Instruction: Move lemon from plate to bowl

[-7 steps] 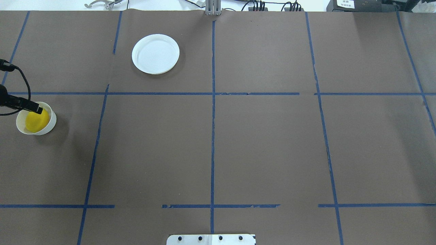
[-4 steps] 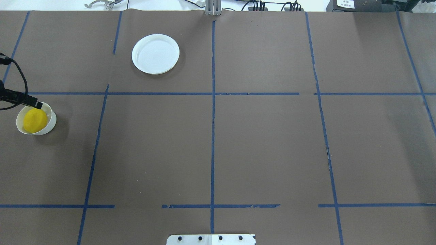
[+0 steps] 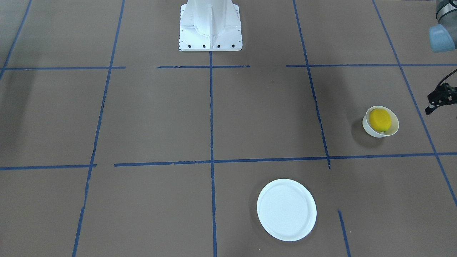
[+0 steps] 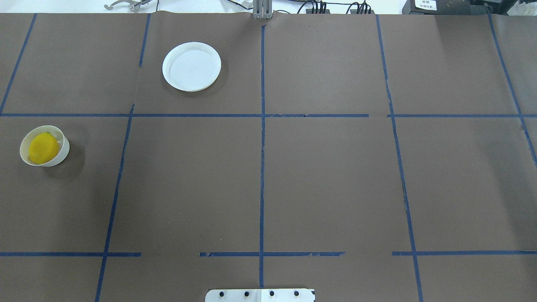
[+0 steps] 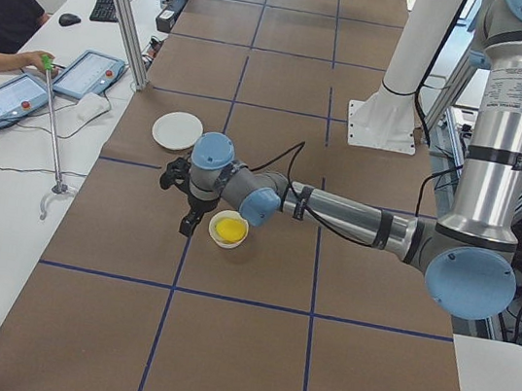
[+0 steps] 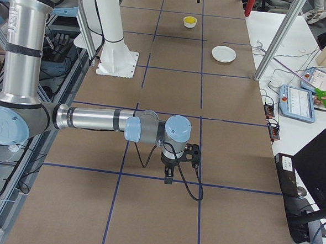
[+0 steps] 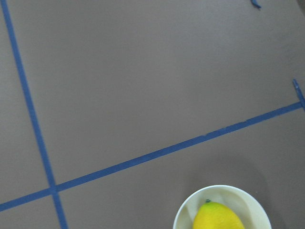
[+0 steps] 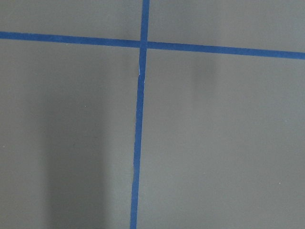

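Lemon: oval, bright yellow, small green tip; lies inside bowl at table's left. Plate well apart, farther back. Left gripper beside bowl, clear of it; jaw state cannot be told. Right gripper: far from bowl, jaw state likewise.

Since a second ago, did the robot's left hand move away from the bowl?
Yes. It hung over the rim of the bowl; now the left gripper is off the overhead view's left edge, clear of it.
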{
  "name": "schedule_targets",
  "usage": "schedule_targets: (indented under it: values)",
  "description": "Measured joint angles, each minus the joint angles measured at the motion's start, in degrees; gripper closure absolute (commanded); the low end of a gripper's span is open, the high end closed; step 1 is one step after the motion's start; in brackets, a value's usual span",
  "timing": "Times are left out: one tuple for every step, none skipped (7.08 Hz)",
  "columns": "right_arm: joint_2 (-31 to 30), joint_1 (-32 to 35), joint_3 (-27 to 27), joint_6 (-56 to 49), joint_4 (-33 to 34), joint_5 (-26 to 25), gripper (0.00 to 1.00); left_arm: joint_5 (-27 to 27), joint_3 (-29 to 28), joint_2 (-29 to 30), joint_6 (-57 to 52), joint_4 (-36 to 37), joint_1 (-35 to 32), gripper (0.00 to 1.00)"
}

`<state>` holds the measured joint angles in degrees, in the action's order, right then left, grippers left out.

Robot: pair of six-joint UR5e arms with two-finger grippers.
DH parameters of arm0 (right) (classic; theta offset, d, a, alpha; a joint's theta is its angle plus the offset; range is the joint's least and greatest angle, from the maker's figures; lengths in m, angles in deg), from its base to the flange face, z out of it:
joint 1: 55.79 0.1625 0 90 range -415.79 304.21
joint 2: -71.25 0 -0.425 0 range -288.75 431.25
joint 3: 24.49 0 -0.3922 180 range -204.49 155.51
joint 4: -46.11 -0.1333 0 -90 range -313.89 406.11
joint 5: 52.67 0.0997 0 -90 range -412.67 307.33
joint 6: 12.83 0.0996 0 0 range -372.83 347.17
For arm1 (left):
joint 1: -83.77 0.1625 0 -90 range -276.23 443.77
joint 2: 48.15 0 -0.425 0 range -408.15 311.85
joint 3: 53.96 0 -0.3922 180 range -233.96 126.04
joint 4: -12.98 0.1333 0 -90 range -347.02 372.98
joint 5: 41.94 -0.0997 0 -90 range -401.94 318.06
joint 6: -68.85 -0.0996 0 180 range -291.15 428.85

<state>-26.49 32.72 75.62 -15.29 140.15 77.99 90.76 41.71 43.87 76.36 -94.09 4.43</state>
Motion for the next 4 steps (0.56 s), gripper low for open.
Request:
schedule_targets:
  values:
    - [0.0, 0.0, 0.0, 0.0, 0.0, 0.0, 0.0, 0.3, -0.4, 0.3, -6.1, 6.2, -4.2, 0.0]
    - [0.0, 0.0, 0.0, 0.0, 0.0, 0.0, 0.0, 0.3, -0.9, 0.3, -12.9, 12.5, -8.3, 0.0]
    - [0.0, 0.0, 0.0, 0.0, 0.0, 0.0, 0.0, 0.4, -1.0, 0.0, -17.3, 17.7, -11.5, 0.0]
    - [0.0, 0.0, 0.0, 0.0, 0.0, 0.0, 0.0, 0.4, -0.9, -0.6, -19.2, 21.6, -13.2, 0.0]
